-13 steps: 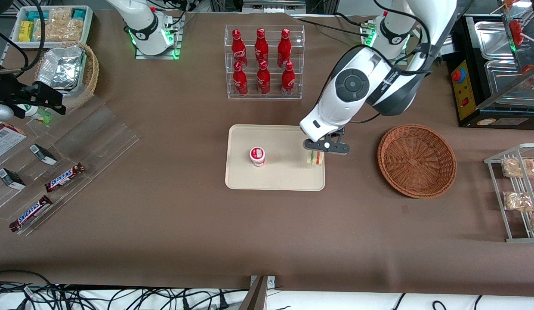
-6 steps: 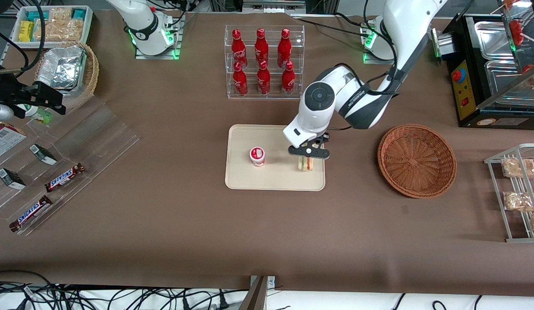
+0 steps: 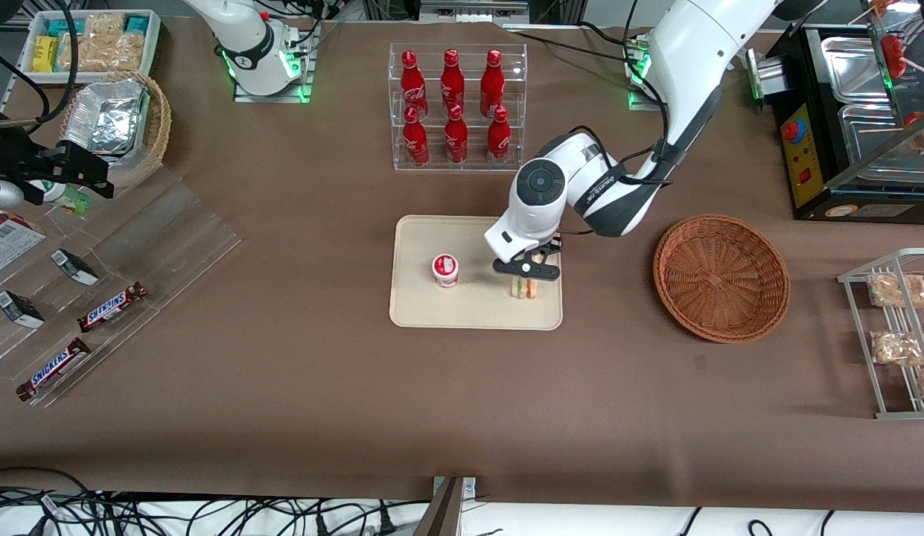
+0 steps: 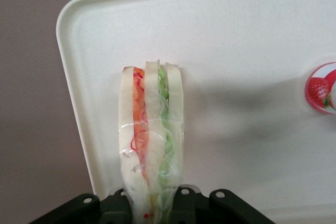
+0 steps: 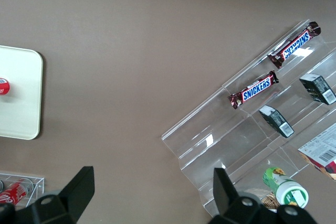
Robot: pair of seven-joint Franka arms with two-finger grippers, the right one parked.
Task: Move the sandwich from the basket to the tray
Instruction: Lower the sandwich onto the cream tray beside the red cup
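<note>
The sandwich (image 3: 525, 288) is held clamped in the pincer (image 3: 526, 277), long axis pointing straight out from it, low over the tray (image 3: 417, 309); contact with the tray apparently not yet made.

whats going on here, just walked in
The working arm's claw holds a wrapped sandwich over the cream tray, near the tray's edge toward the wicker basket. The basket has nothing in it. A small strawberry-lidded cup also stands on the tray, apart from the sandwich. Whether the sandwich already touches the tray is not clear; the claw has not let go.
</note>
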